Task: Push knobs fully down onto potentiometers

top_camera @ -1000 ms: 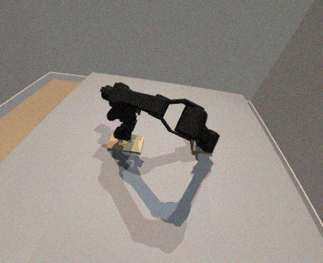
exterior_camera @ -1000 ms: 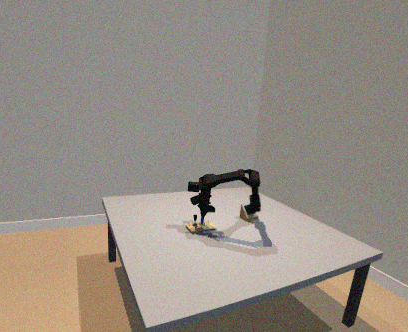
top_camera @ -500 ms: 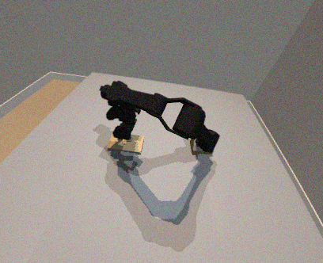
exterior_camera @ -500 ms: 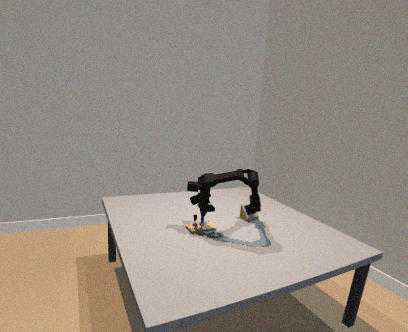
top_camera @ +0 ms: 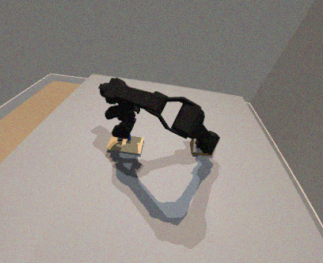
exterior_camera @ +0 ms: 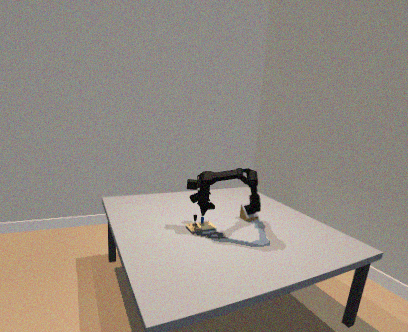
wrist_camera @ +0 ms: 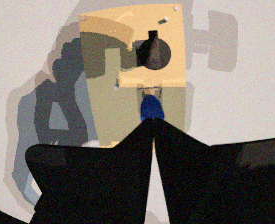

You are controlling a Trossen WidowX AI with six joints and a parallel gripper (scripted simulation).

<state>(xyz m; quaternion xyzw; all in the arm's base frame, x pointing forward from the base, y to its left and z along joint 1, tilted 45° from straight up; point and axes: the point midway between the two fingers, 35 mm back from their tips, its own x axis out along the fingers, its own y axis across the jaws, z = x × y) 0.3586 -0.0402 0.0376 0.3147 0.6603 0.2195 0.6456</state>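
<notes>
The circuit board is tan and stands low on the table. A blue knob stands upright on it. A black knob with a pointer ridge stands farther up the board in the wrist view; the top view does not show it clearly. My gripper is shut, with nothing visible between the fingers. Its tips are right at the top of the blue knob and partly cover it in the wrist view. Contact and the gap under either knob cannot be made out.
A brown wedge-like block sits beside the arm's base. The arm arches over the pale table from the base to the board. Its shadow falls across part of the board. Small pins show near the board's far corner.
</notes>
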